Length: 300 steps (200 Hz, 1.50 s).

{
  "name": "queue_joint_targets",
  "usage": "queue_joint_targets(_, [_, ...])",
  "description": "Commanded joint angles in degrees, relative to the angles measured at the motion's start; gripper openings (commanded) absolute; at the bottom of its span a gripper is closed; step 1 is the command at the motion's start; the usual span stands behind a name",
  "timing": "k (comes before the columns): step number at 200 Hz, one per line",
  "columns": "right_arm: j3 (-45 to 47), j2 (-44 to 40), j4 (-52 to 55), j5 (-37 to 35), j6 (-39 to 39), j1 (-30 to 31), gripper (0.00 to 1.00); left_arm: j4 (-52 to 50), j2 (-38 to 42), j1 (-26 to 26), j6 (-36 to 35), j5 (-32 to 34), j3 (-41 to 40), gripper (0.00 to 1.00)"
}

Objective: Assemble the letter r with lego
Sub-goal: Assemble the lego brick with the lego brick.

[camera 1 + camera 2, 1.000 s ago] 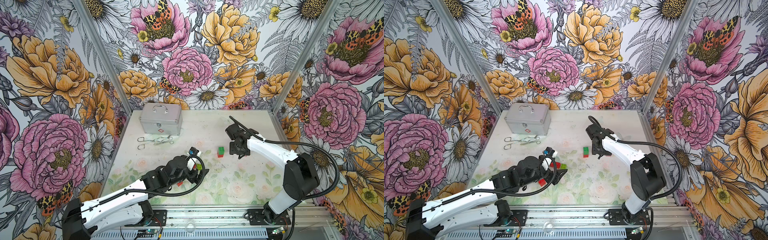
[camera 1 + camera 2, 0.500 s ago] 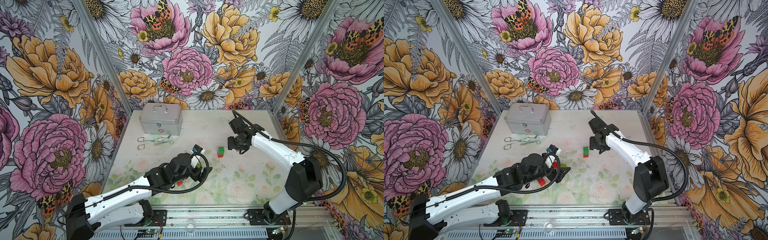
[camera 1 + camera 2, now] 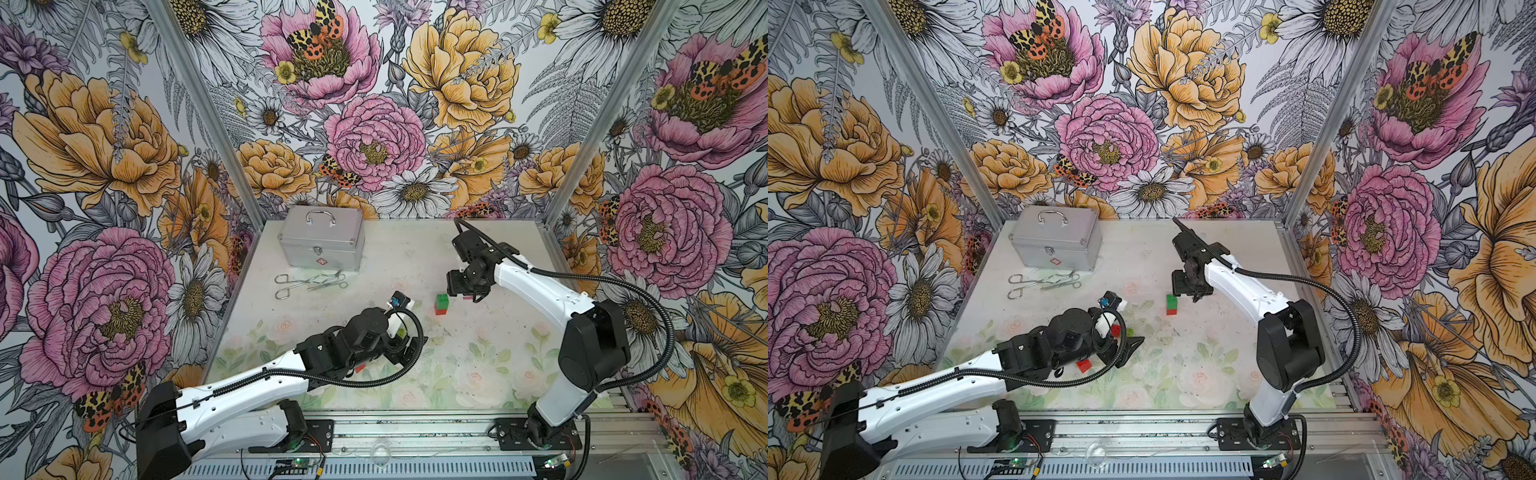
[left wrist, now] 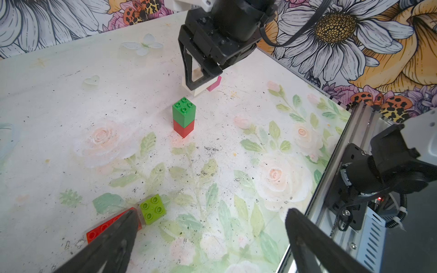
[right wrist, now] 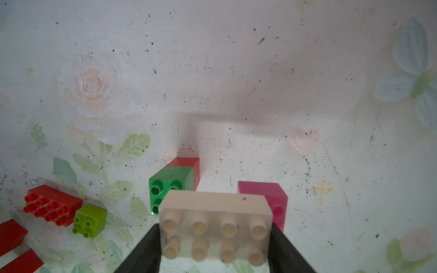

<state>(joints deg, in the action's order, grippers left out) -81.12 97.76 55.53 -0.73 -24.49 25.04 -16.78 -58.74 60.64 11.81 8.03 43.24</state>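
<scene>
One case (image 3: pixel 321 239) and two tools (image 3: pixel 309 281) beyond the stack (image 3: pixel 441 303); four red bricks (image 5: pixel 52 205); right gripper (image 5: pixel 215 230) clamps white brick (image 5: pixel 212 203), left gripper (image 4: pixel 210 215) spread wide.

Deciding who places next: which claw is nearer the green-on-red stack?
Right. The right claw, shut on a white brick, is just beside the green-on-red stack. The left claw, open, sits well short of it, by the lime brick.

Upright stack, green brick (image 4: pixel 184 111) on red brick (image 4: pixel 184 128), pink brick (image 5: pixel 267 196) just beside, white eight-stud brick (image 5: pixel 215 205) clamped in right gripper (image 5: pixel 215 234), lime brick (image 4: pixel 152 209) touching long red brick (image 4: pixel 104 230).
</scene>
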Motion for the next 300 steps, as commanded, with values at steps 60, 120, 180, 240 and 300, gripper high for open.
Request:
queue_joint_targets(60, [-2.4,2.1,-1.7,1.0,0.5,1.5,0.40,-0.1,0.8,0.5,0.8,2.0,0.8,0.99])
queue_joint_targets(120, [-2.9,3.5,-1.8,0.9,-0.1,2.6,0.40,-0.1,1.9,0.4,0.9,2.4,-0.2,0.99])
queue_joint_targets(180, [-3.1,4.6,-1.9,0.6,-0.6,3.2,0.40,0.2,2.4,0.5,1.0,2.4,-1.0,0.99])
queue_joint_targets(240, [-3.1,5.1,-1.9,0.6,-0.6,3.4,0.40,0.2,2.4,0.5,1.0,2.4,-1.1,0.99])
queue_joint_targets(300, [-2.8,5.0,-1.9,0.6,-0.7,3.8,0.40,0.3,2.6,0.4,0.9,2.5,-1.2,0.99])
